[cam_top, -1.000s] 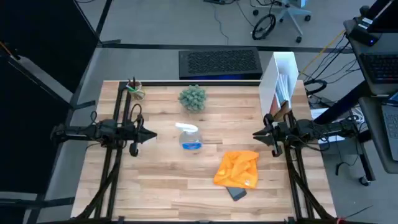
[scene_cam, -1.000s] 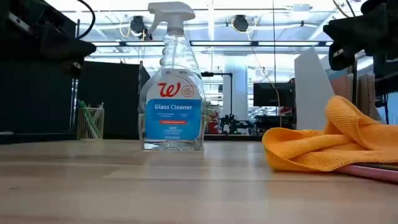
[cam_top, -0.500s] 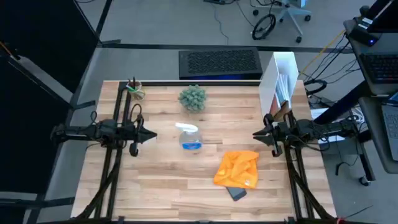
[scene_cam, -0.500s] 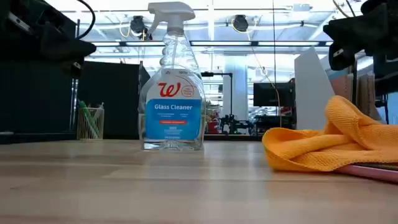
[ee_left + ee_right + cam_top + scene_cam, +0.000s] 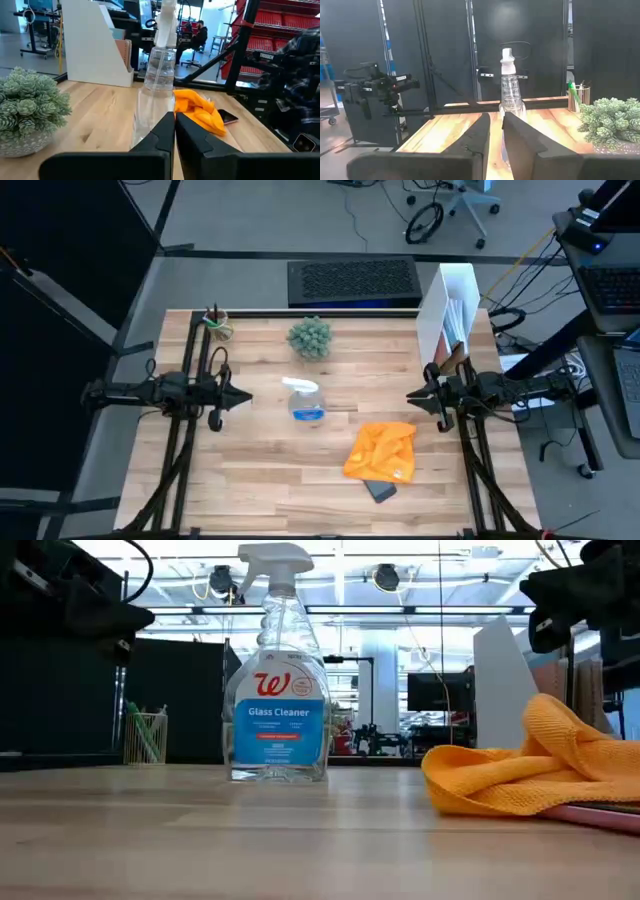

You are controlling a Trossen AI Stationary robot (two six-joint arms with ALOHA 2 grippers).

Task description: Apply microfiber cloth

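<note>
The orange microfiber cloth (image 5: 382, 450) lies crumpled on the table's near right part, draped over a dark phone (image 5: 381, 491) whose near end sticks out from under it. The left wrist view shows the cloth (image 5: 200, 112) and the phone (image 5: 227, 116) past the spray bottle. My left gripper (image 5: 248, 396) hovers shut at the table's left, pointing right toward the bottle. My right gripper (image 5: 408, 395) hovers at the table's right, above and beyond the cloth, pointing left, its fingers (image 5: 482, 125) a narrow gap apart. Neither touches anything.
A clear spray bottle of blue glass cleaner (image 5: 306, 400) stands mid-table between the grippers. A green potted plant (image 5: 310, 337) stands behind it, a pen cup (image 5: 217, 325) at the far left, and a white file holder (image 5: 450, 310) at the far right. A keyboard (image 5: 353, 280) lies beyond the far edge.
</note>
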